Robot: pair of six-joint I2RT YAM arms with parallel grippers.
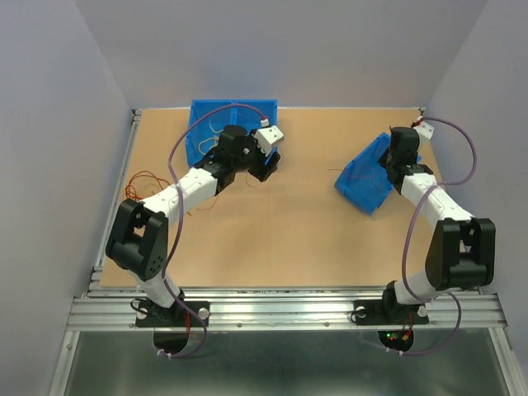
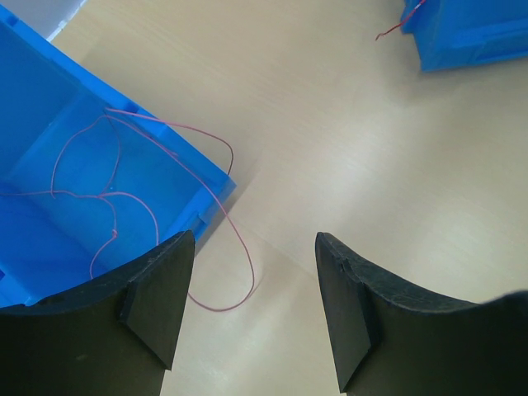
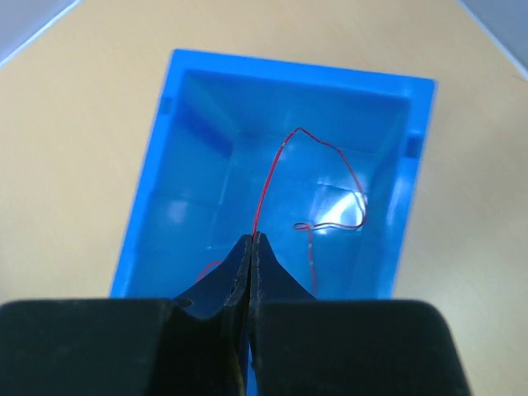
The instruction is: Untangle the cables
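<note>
My left gripper (image 2: pixel 252 297) is open and empty, well above the table beside the corner of a blue bin (image 2: pixel 49 198). A thin pink cable (image 2: pixel 198 177) lies looped in that bin and hangs over its wall onto the table, its loop near my left finger. My right gripper (image 3: pixel 252 241) is shut on a thin red cable (image 3: pixel 272 177) above a second blue bin (image 3: pixel 198 165); the cable loops down inside it. In the top view the left gripper (image 1: pixel 268 165) is by the back bin (image 1: pixel 202 115) and the right gripper (image 1: pixel 394 169) over the tilted bin (image 1: pixel 363 181). Thin orange-red cables (image 1: pixel 144 183) lie at the table's left.
The second bin (image 2: pixel 470 37) shows at the top right of the left wrist view with a red cable end (image 2: pixel 396 29) hanging out. The table's metal rail (image 1: pixel 280 309) runs along the near edge. Grey walls enclose the table on three sides.
</note>
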